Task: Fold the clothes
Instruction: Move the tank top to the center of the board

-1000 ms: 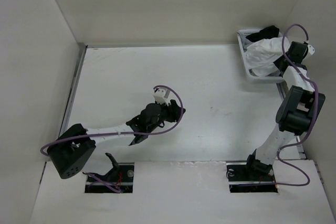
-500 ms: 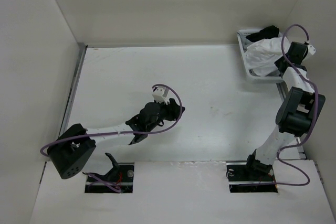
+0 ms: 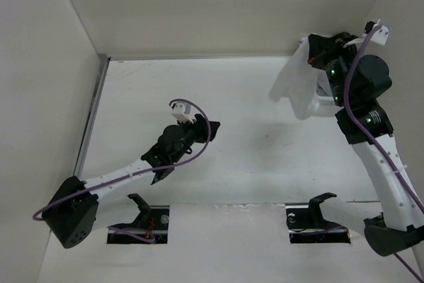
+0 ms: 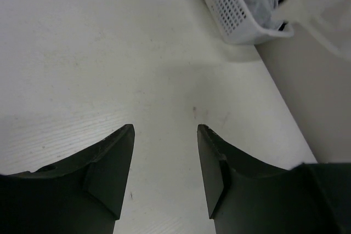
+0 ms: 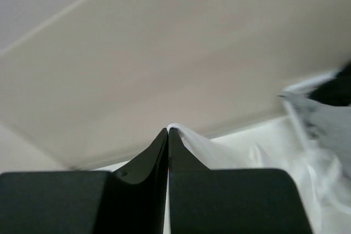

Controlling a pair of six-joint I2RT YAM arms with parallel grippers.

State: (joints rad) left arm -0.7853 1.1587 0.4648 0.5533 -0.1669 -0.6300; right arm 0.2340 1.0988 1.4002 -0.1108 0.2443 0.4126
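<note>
The right gripper [image 5: 167, 133] is pinching the white top [image 3: 295, 87] in closed jaws, dangling it above the desk [image 3: 165, 84] near the basket [image 4: 230, 15], likely to spread it; the left gripper [image 4: 164, 135] is hovering, jaws wide and empty.

Fig.: left arm [image 3: 122, 171] & right arm [image 3: 387, 167], white tubular links w/ black joint housings; thin purple cable [image 3: 182, 101] looped along each; small green LEDs [image 3: 329, 70] on right wrist. Left gripper [image 4: 164, 130]: matte black wedge fingers.
</note>
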